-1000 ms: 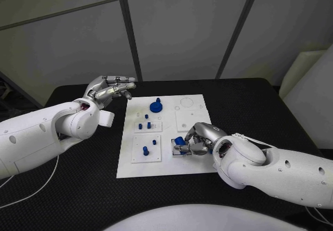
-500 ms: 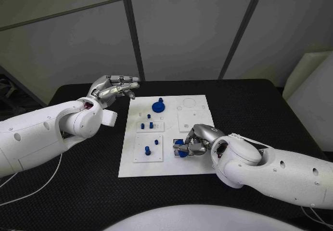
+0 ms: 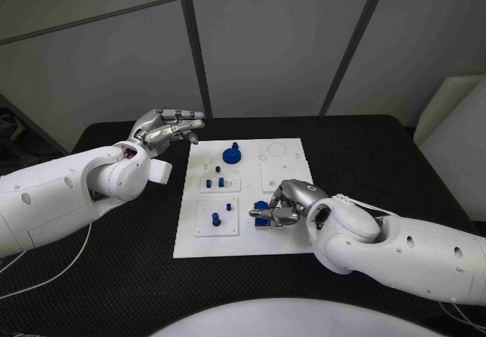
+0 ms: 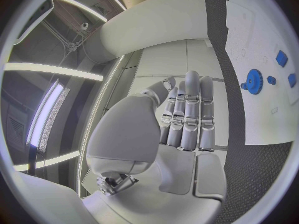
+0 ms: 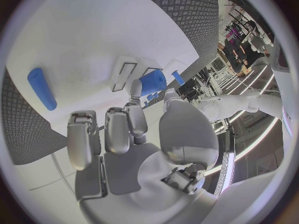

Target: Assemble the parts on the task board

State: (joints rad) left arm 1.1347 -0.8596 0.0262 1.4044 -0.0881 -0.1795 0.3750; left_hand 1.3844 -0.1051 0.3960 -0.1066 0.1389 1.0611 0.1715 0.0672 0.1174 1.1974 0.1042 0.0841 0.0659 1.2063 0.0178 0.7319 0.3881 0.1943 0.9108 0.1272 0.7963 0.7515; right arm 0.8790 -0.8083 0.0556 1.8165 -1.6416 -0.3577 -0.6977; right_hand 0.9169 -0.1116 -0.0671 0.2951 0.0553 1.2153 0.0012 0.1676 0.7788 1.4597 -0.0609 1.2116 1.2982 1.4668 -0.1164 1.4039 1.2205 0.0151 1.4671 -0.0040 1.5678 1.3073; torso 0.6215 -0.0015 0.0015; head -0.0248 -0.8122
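The right hand [image 3: 281, 205] is seen low over the near right part of the task board [image 3: 289, 242], its fingers closed around a blue part [image 3: 263, 213] that is pinched between thumb and fingertips; in the right wrist view the same part [image 5: 152, 80] is seen at the fingertips, just beside two narrow slots in the board. The left hand [image 3: 165, 128] is held above the counter [image 3: 121, 281] off the board's far left corner, nothing in it, its fingers lying together and bent forward rather than spread. A blue gear [image 3: 231, 154] stands near the board's far edge, small blue pegs [image 3: 213, 182] stand in the left middle plate, and another peg [image 3: 215, 219] in the near left plate.

The step in hand is judged to be the seating of the held part into its recess. It would be done well if the part were kept square to the slot, lowered slowly, and released only once it is felt to sit flush; sideways force should be avoided so that the board is not shifted.
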